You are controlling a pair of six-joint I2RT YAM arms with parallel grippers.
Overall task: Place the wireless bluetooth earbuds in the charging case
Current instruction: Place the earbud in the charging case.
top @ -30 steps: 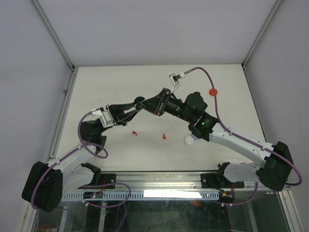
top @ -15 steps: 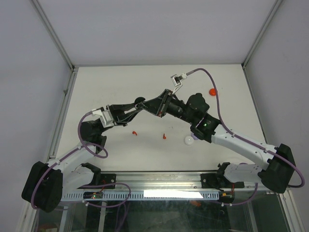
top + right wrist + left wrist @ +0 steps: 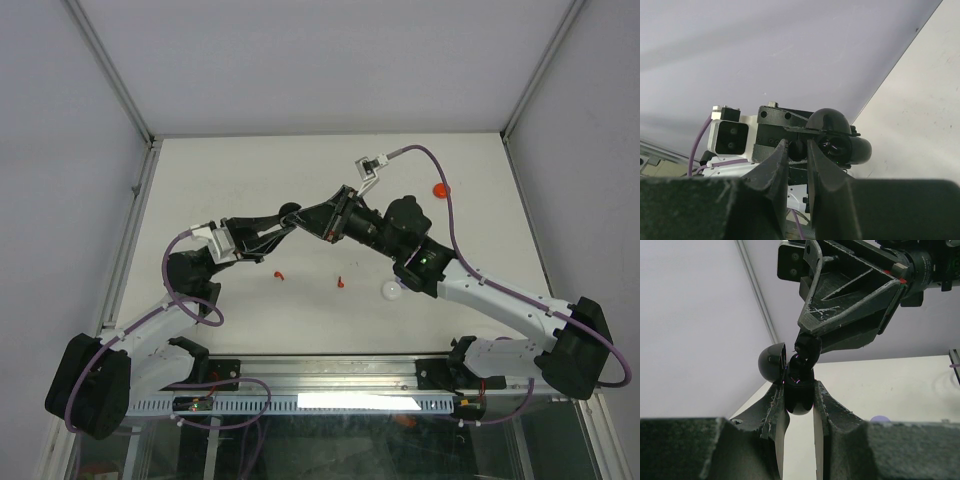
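Left gripper clamped on glossy black round case, domed lid hinged open, raised above the table. Right gripper nearly closed, pinching small black earbud at the case mouth.

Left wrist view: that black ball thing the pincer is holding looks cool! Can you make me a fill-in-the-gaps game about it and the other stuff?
1. The left pincer is shut on a round black plastic charging case whose lid is ____.
2. The right pincer pinches a tiny stemmed plastic earbud coloured ____.
3. On the white table lie ____ tiny red plastic earbuds.
4. The round plastic case lying closest to them is coloured ____.
Missing words: open, black, two, white.
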